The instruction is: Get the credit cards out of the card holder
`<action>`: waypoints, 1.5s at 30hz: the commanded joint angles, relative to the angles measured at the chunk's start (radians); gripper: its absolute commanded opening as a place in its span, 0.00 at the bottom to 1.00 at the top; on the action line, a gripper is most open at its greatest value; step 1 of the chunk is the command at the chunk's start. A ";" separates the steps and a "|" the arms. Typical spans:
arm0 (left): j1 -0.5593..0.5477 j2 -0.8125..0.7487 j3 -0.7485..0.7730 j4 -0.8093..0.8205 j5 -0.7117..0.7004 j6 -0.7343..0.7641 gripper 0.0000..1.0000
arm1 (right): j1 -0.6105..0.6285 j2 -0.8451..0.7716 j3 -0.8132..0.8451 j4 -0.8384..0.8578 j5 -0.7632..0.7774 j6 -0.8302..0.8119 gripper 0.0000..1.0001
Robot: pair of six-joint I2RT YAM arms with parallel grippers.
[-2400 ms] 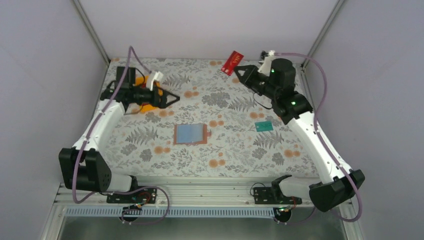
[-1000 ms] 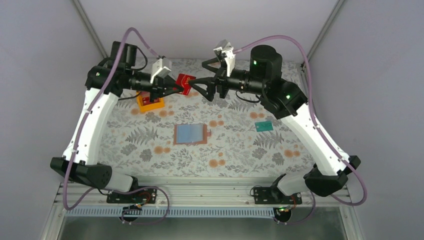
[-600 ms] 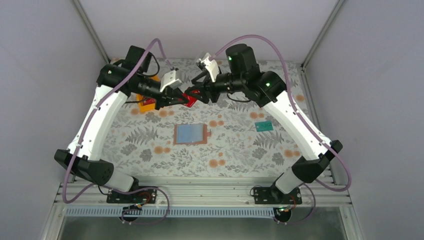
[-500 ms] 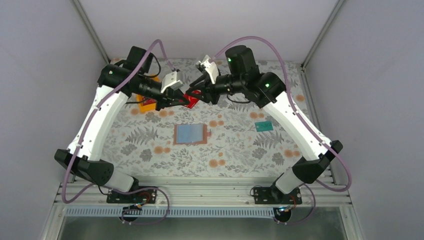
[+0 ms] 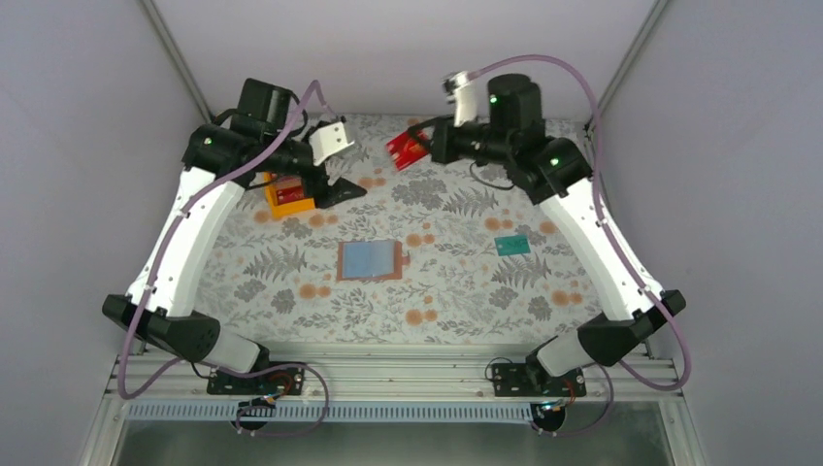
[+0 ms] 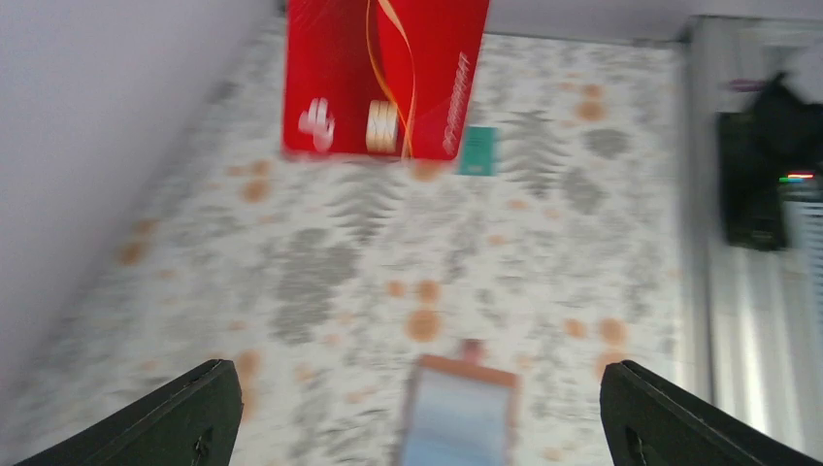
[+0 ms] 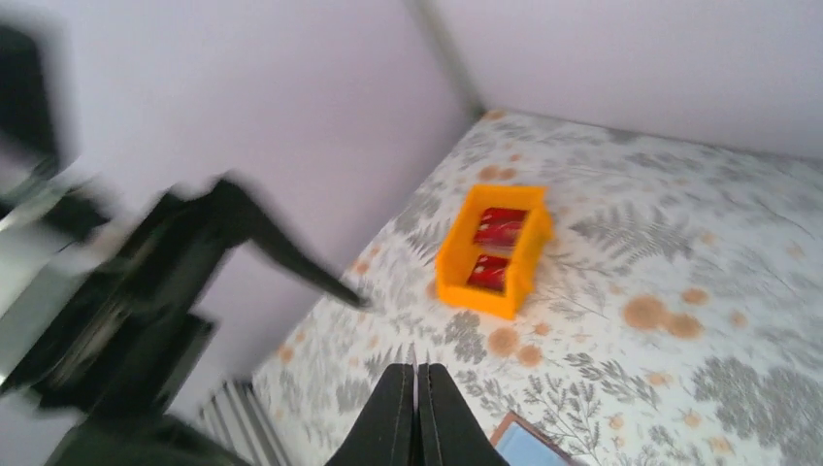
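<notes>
A red card (image 5: 406,152) is held up in the air over the far end of the table (image 5: 456,291), with the right gripper (image 5: 424,148) clamped tight on it. The left gripper (image 5: 342,187) is spread wide with nothing in it, just beside the orange tray (image 5: 291,207), where two more red cards (image 7: 488,272) can be seen inside. The card holder (image 5: 370,260) is laid open mid-table, blue lining up. A teal card (image 5: 511,245) is lying flat off to its right, well apart from it.
</notes>
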 commanded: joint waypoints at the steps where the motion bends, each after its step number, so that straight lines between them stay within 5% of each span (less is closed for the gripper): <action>1: -0.011 -0.067 0.084 0.193 -0.335 -0.032 0.91 | -0.184 0.036 -0.039 0.078 -0.075 0.593 0.04; 4: -0.092 -0.052 0.160 0.209 -0.447 0.037 0.87 | -0.224 -0.013 -0.295 0.334 -0.167 0.957 0.04; 7: -0.238 -0.023 0.190 0.200 -0.617 0.115 0.87 | -0.220 -0.008 -0.387 0.394 -0.133 1.207 0.04; 14: -0.481 -0.017 -0.066 0.354 -1.009 0.327 0.91 | -0.202 0.009 -0.408 0.355 -0.100 1.334 0.04; 23: -0.505 0.080 -0.063 0.490 -1.063 0.359 0.81 | -0.195 -0.013 -0.447 0.374 -0.106 1.366 0.04; 29: -0.505 0.138 -0.013 0.448 -0.963 0.336 0.52 | -0.194 -0.013 -0.454 0.378 -0.120 1.365 0.04; 39: -0.502 0.218 0.031 0.381 -1.021 0.315 0.49 | -0.193 -0.015 -0.450 0.391 -0.127 1.360 0.04; 45: -0.501 0.223 0.005 0.401 -1.070 0.317 0.13 | -0.193 -0.009 -0.450 0.396 -0.135 1.359 0.04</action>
